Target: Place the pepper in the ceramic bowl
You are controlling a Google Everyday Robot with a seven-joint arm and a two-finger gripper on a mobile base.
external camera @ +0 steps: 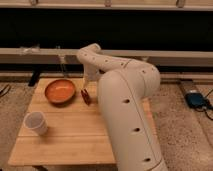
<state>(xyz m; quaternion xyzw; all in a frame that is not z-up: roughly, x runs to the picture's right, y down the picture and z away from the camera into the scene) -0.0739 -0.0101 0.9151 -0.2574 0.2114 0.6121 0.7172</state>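
Found the tool (88, 87) at the pepper (86, 97), just beside the ceramic bowl (60, 91) on the surface (65, 142); could not tell whether clamped. Risked a weak hold and dropping short of the rim.

A light wooden table (70, 137) stands on a speckled floor (182, 132). At its far left sits the bowl (60, 91), orange inside. Nearer, by the left edge, a white cup (36, 122) stands upright, well apart from the bowl. The pepper (86, 96) is just right of the bowl, under the gripper (89, 84); whether it rests on the wood is unclear.
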